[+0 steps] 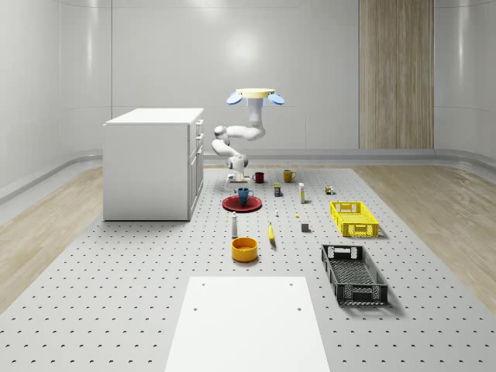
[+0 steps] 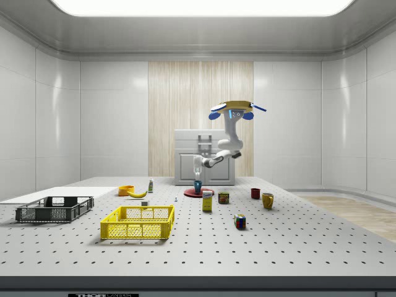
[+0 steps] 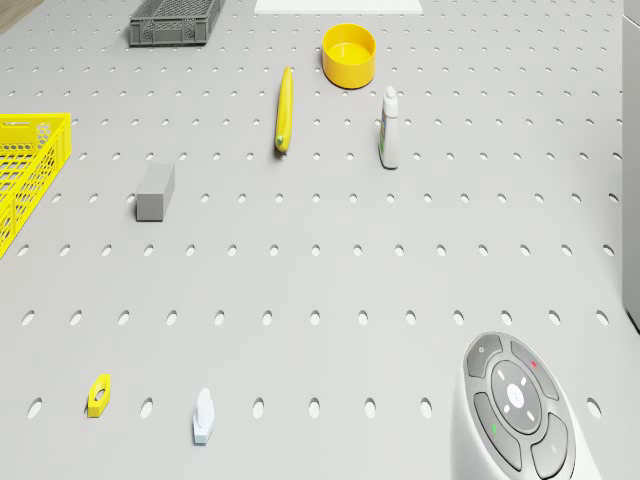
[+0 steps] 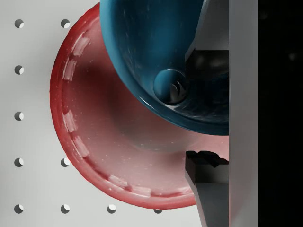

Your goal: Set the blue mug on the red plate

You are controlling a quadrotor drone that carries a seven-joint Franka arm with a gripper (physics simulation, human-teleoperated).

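One blue mug on red plate, end effector open around its rim, drone hovering above.

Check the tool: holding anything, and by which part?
Holding nothing, open around the blue mug's rim, one finger inside and one outside, over the red plate. Drone hovers above.

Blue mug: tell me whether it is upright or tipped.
Upright: the blue mug stands on the red plate, mouth up, with the hand at its rim.
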